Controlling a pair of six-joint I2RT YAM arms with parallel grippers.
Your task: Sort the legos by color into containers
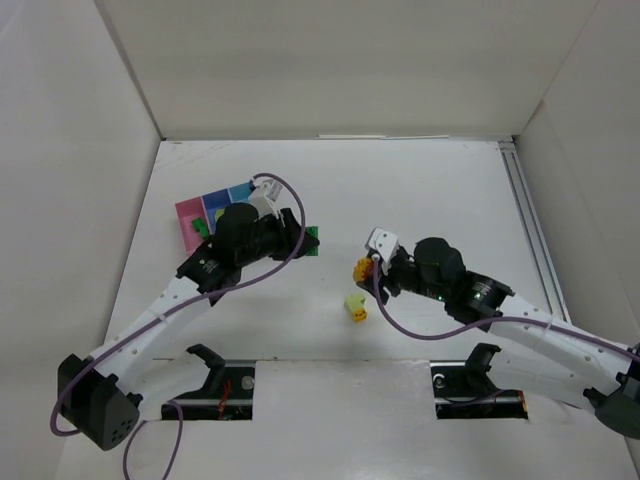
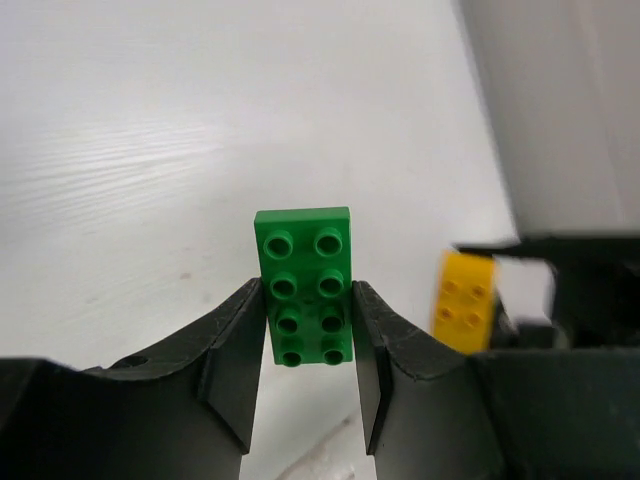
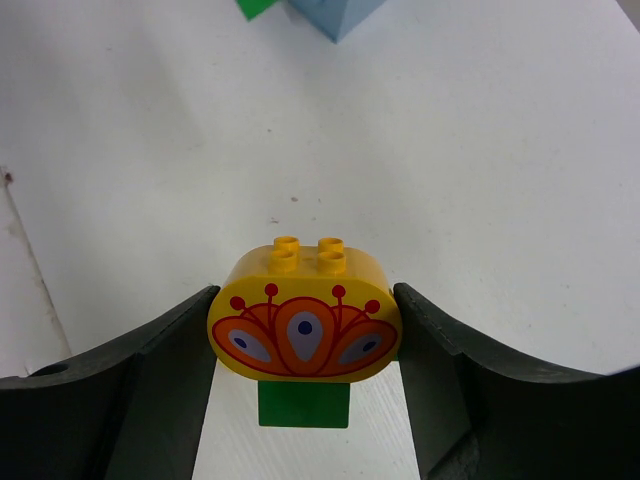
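Loose by middle of near edge of worktop (image 1: 300, 335): pale yellow lego (image 1: 355, 307), unsorted. Just beyond, clamped between closed jaws of right pincer (image 3: 305, 300): orange-printed yellow lego (image 3: 305, 325) stacked on green brick (image 3: 304, 405), likely gripped for carrying to a box. Farther left, pinched by its long sides in left pincer (image 2: 308, 325): flat green lego (image 2: 304, 265), held close to containers (image 1: 192, 215) toward far-left corner, probably for dropping among greens.
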